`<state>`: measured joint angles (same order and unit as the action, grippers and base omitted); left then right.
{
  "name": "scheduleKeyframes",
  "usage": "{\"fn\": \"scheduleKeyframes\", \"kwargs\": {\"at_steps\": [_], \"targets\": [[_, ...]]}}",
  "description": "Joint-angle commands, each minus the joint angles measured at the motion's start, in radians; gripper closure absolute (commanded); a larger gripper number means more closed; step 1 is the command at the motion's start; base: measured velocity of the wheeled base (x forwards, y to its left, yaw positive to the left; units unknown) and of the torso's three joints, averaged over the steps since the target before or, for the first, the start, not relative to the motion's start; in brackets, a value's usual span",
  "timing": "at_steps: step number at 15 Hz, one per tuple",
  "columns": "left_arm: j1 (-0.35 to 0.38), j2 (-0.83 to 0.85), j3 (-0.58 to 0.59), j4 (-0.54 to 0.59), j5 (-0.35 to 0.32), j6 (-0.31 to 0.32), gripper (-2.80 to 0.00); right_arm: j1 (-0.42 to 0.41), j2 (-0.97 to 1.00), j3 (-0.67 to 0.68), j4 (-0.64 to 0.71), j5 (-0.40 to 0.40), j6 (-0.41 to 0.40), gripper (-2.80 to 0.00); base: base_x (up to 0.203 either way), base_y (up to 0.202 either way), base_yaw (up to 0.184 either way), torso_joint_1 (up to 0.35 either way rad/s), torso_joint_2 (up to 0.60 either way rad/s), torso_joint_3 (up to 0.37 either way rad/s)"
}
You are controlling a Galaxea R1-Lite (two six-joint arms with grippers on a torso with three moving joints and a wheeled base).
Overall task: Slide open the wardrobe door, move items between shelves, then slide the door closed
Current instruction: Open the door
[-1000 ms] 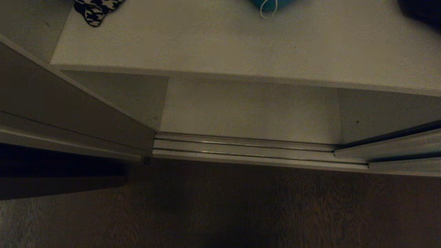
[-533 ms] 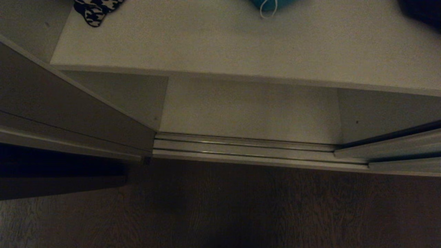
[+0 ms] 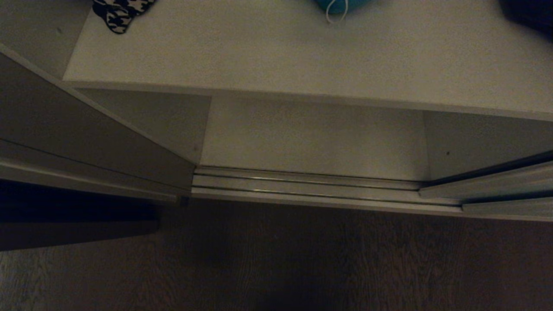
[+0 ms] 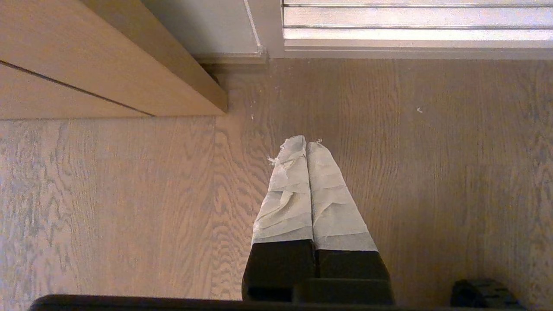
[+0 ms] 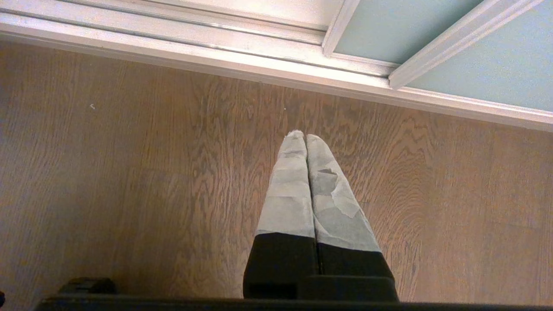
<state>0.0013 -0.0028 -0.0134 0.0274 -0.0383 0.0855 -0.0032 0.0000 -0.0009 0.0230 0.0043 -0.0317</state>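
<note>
The wardrobe stands open in the middle. The sliding wardrobe door [image 5: 497, 65], a pale grey-green panel with a light frame, sits off to the right, seen edge-on in the head view [image 3: 488, 183]. An upper off-white shelf [image 3: 281, 56] lies above a lower shelf [image 3: 311, 142]. A teal plush item [image 3: 341, 4] peeks in at the far edge of the upper shelf. My left gripper [image 4: 306, 144] hangs shut and empty over the wooden floor. My right gripper [image 5: 304, 137] does the same, short of the door's track. Neither arm shows in the head view.
A ribbed silvery floor track [image 3: 302, 185] runs along the wardrobe front. Brown wooden panelling [image 3: 65, 129] juts out on the left. A houndstooth bag [image 3: 119, 13] lies at the upper shelf's far left, a big black bag [image 3: 527, 15] at its far right.
</note>
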Motion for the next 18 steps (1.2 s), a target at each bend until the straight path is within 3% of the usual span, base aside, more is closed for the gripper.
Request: {"fn": "scheduleKeyframes", "kwargs": {"at_steps": [1, 4, 6, 14, 18], "targets": [[0.000, 0.004, 0.001, 0.001, 0.002, 0.018, 0.00, 0.000, -0.002, 0.000, 0.000, 0.000, -0.001, 0.00, 0.000, 0.000, 0.000, 0.000, 0.00, 0.000], [0.000, 0.001, 0.005, -0.056, 0.000, 0.033, 0.00, 0.000, -0.002, 0.000, 0.000, 0.000, -0.001, 0.00, 0.000, 0.000, 0.000, 0.000, 0.00, 0.000], [0.000, 0.002, -0.063, -0.085, -0.006, -0.003, 0.00, 0.000, -0.002, 0.000, 0.000, 0.000, -0.001, 0.00, 0.000, 0.000, 0.000, 0.000, 0.00, 0.000], [0.000, 0.003, -0.309, -0.049, -0.018, -0.038, 0.00, 0.000, -0.002, 0.001, 0.000, 0.000, -0.001, 0.00, 0.000, 0.000, 0.000, 0.000, 0.00, 0.000], [0.000, 0.003, -0.277, -0.053, -0.018, -0.040, 0.00, 0.000, -0.002, -0.001, 0.000, 0.000, -0.001, 0.00, 0.000, 0.000, 0.000, 0.000, 0.00, 0.000]]}}
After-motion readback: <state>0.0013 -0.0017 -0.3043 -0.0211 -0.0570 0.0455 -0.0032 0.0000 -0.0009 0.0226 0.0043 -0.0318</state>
